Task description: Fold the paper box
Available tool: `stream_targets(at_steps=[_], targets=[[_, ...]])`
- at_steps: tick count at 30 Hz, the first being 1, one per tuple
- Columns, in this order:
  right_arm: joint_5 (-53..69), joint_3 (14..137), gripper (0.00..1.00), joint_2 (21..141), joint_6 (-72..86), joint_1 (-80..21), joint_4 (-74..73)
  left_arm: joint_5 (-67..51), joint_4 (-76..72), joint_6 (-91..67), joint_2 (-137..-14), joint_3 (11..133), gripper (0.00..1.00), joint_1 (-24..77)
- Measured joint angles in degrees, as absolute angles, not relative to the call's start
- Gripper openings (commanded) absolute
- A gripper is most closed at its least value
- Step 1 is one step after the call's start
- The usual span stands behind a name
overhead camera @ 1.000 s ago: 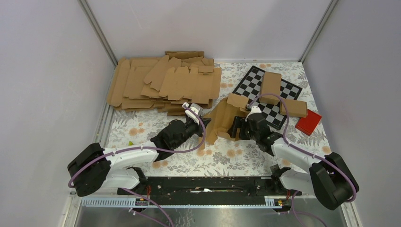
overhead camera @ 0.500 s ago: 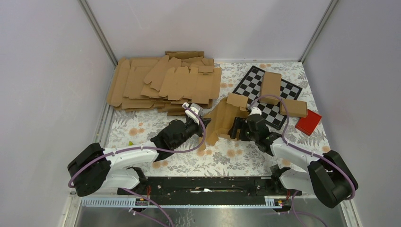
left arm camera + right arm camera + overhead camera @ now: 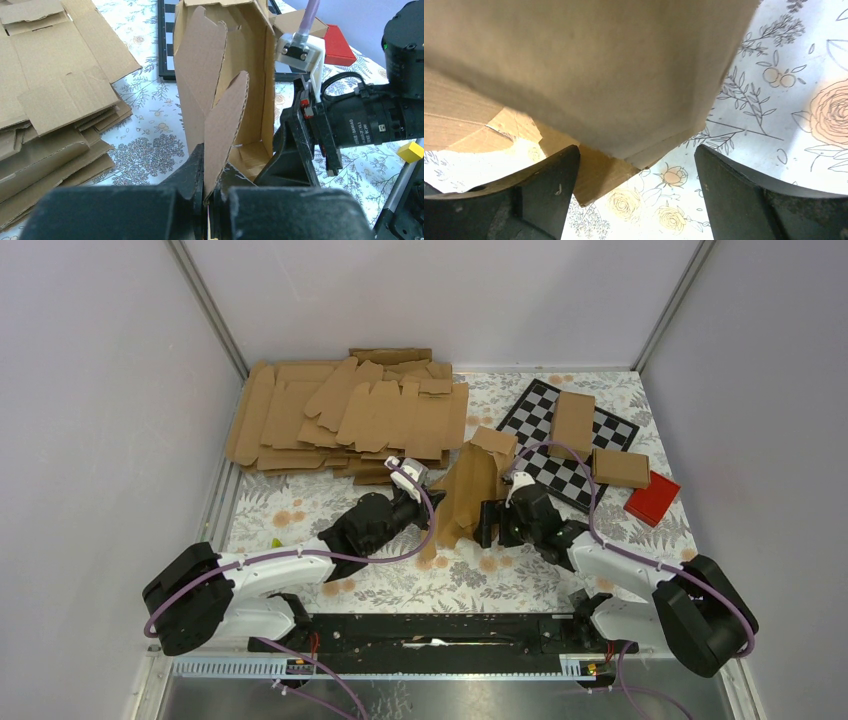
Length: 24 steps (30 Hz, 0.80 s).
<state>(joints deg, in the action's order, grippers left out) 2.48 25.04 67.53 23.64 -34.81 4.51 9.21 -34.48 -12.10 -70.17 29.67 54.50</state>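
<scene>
**Paper box half formed, flaps not yet closed**

The left hand (image 3: 207, 195) is clamped together on a rounded flap of the paper box (image 3: 468, 490), which stands upright at mid-table (image 3: 300, 510) as an open sleeve. The right hand (image 3: 636, 165) is spread apart around its lower corner, not gripping. Tucking is left.

Count:
- one box in work
- two closed cartons (image 3: 573, 420)
- one red block (image 3: 651, 497)
- one checkerboard (image 3: 535, 408)
- flat blanks (image 3: 350, 415), too overlapped to count

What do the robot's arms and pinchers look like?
The left arm and right arm match: white tubes, chunky black joints, and a purple cable looping along each. The left gripper and right gripper are black, each with two wedge-shaped fingers.
</scene>
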Motion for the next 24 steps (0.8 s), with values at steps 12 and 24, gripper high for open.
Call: stream_targets(at_steps=[12, 24], targets=[[-1.1, 23.6, 0.95, 65.4, 23.0, -36.3, 7.1, 9.2, -34.5, -12.3, -70.1, 29.7, 0.00, 54.5], [-3.3, 22.2, 1.00, 61.6, 18.8, -36.4, 11.3, 9.1, -34.3, -12.3, -70.1, 29.9, 0.00, 54.5]])
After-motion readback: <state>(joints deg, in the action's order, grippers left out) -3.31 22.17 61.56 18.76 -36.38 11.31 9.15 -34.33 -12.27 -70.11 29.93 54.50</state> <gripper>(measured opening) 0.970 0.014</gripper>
